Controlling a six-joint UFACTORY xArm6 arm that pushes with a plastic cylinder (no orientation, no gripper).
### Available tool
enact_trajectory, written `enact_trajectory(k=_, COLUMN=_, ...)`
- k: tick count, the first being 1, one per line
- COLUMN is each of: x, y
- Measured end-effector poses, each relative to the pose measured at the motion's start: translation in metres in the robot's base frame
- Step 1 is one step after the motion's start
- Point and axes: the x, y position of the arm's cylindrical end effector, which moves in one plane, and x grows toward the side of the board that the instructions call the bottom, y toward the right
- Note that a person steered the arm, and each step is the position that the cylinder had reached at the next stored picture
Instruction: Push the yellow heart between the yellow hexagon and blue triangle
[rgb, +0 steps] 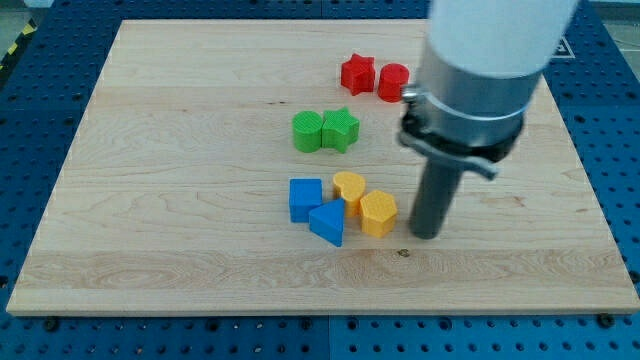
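The yellow heart (348, 187) lies near the board's middle, touching the yellow hexagon (378, 213) at its lower right and the blue triangle (328, 222) at its lower left. A blue cube (305, 198) sits just left of the heart and triangle. My tip (426, 235) rests on the board just right of the yellow hexagon, a small gap apart from it.
A green cylinder (307, 131) and a green star (340, 129) sit together above the yellow heart. A red star (357, 74) and a red cylinder (393, 81) lie near the view's top. The wooden board (150, 200) is edged by a blue perforated table.
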Motion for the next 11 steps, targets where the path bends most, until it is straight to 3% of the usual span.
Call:
enact_trajectory(k=1, x=-0.004, y=0.045)
enact_trajectory(k=2, x=-0.014, y=0.052)
enact_trajectory(k=6, x=-0.069, y=-0.150)
enact_trajectory(k=7, x=-0.068, y=-0.153)
enact_trajectory(k=9, x=-0.034, y=-0.088)
enact_trajectory(k=11, x=-0.040, y=-0.101)
